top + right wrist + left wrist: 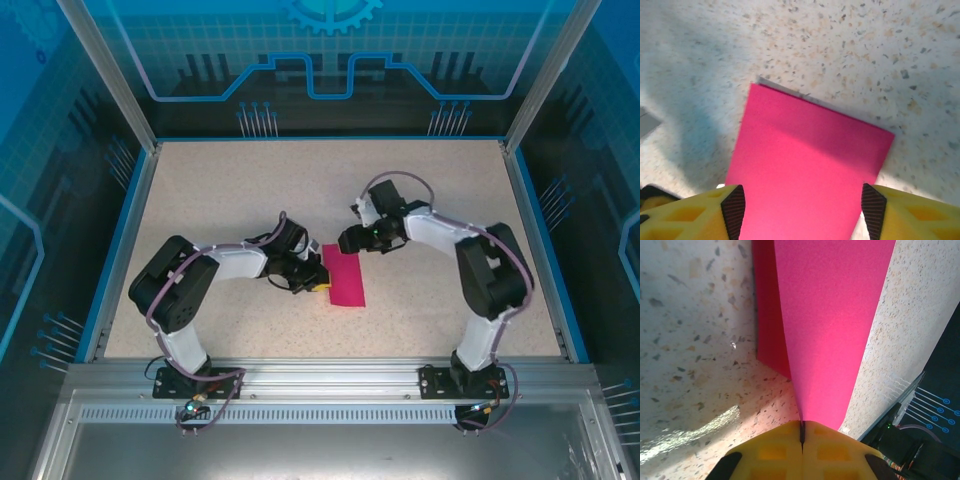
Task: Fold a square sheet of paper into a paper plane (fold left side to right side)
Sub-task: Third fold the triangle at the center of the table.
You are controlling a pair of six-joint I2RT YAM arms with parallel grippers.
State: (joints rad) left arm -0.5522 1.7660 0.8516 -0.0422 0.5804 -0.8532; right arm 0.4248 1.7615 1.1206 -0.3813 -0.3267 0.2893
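Observation:
The square sheet of paper (345, 278) is magenta-pink and lies doubled over as a narrow upright rectangle on the speckled table (220, 190), between the two arms. My left gripper (316, 282) is at its left edge. In the left wrist view its yellow fingers (775, 450) are shut on the paper's upper layer (830, 330), which rises off a darker lower layer (769, 315). My right gripper (345, 240) hovers over the sheet's far end. In the right wrist view it (803, 207) stands open, its black pads (733, 210) straddling the paper (805, 160) without touching it.
A blue rim (130, 230) edges the table, with metal frame posts (105, 70) at the far corners. The right arm's dark body (910, 445) shows at the lower right of the left wrist view. Bare tabletop lies around the paper.

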